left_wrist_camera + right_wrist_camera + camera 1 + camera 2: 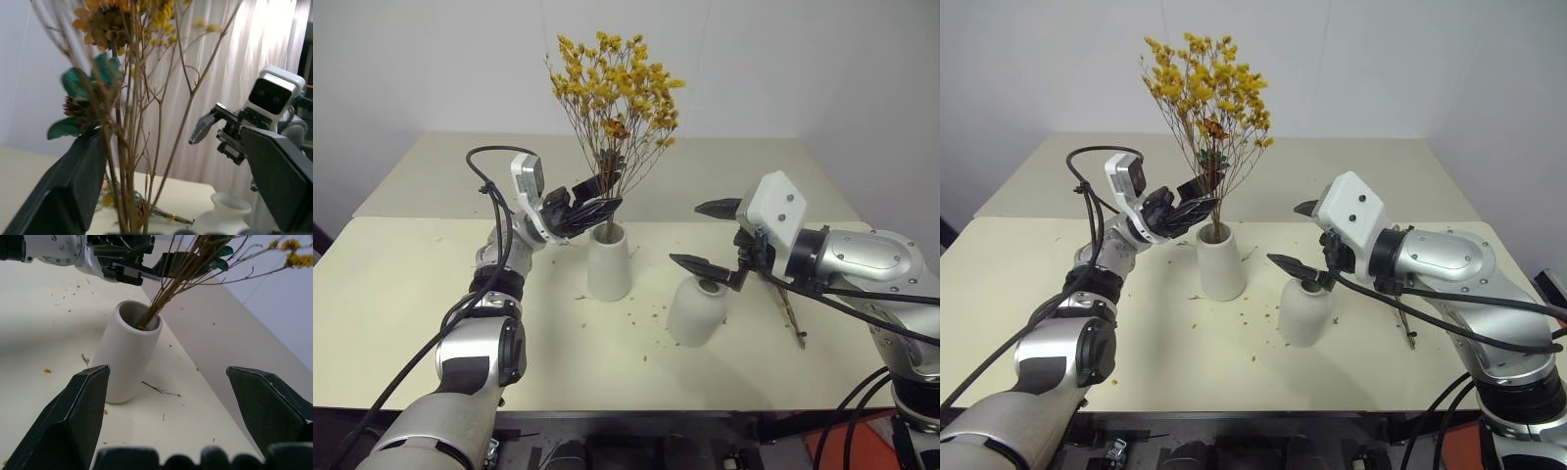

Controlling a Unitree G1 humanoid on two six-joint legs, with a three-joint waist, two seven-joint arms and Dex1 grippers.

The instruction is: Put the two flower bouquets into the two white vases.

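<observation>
The yellow bouquet (617, 93) stands upright in the taller white vase (609, 264) at mid-table, with a brown flower and green leaves among its stems. My left gripper (604, 196) is open, its fingers on either side of the stems (132, 161) just above the vase mouth. The squat white vase (698, 311) stands to the right of the taller one, with nothing in it. My right gripper (705, 235) hangs open above the squat vase, holding nothing. Thin stems of the second bouquet (793, 315) lie on the table under my right forearm, mostly hidden.
Yellow crumbs and bits of twig (641, 315) are scattered on the cream table (401, 284) around both vases. A second table (440, 176) adjoins at the back, before a white wall. The left part of the tabletop is bare.
</observation>
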